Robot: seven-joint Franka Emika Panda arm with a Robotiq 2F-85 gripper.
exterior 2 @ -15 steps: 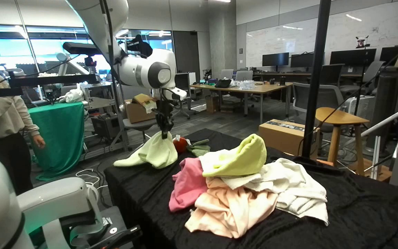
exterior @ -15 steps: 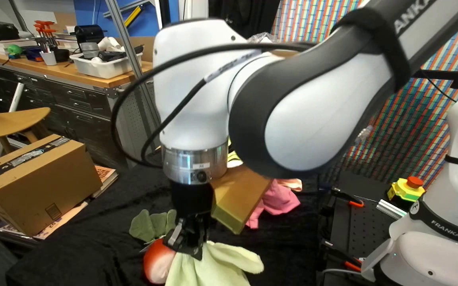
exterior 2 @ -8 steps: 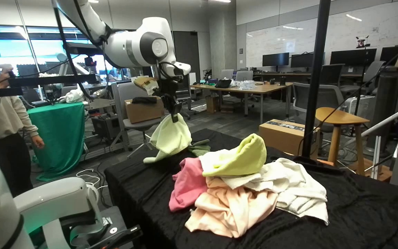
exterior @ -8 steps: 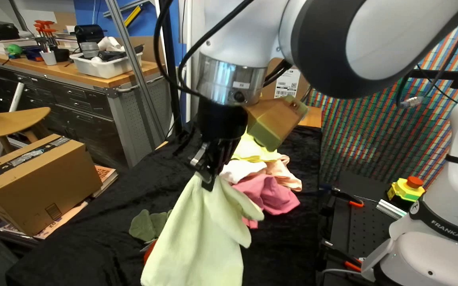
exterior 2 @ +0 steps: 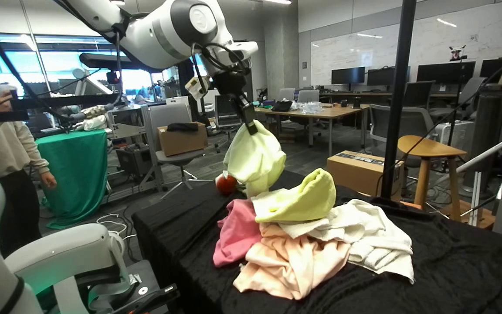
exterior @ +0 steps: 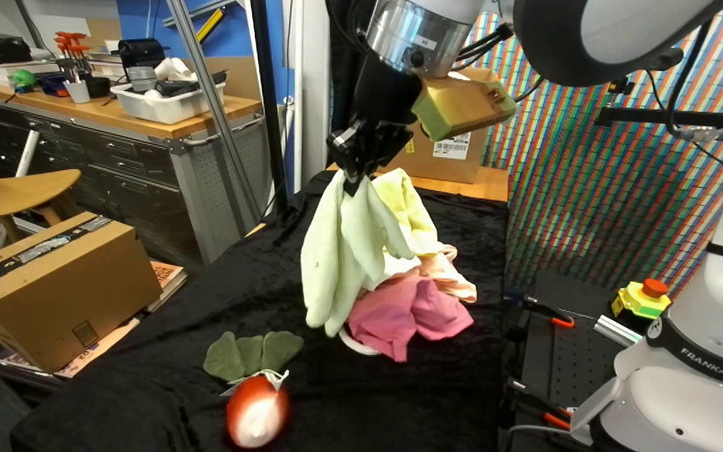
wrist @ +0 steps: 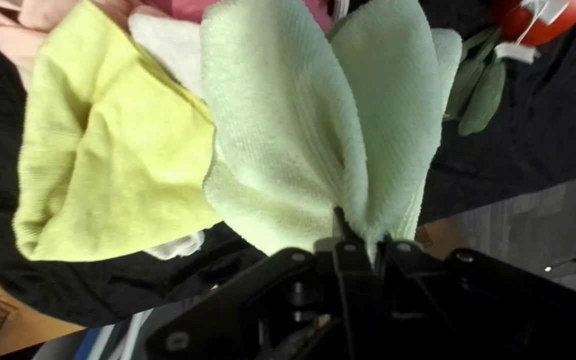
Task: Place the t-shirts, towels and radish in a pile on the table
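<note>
Radish shows whole in an exterior view, cropped in the wrist view; gripper clamps green towel over black-draped table, whiteboard at far right.

Pale-green towel; yellow towel; white towel; pink cloth; peach cloth; red-white radish, green leaves; black table.

The pale green towel partly hides the yellow towel from me. Right of it, the wrist view crops the radish.
</note>
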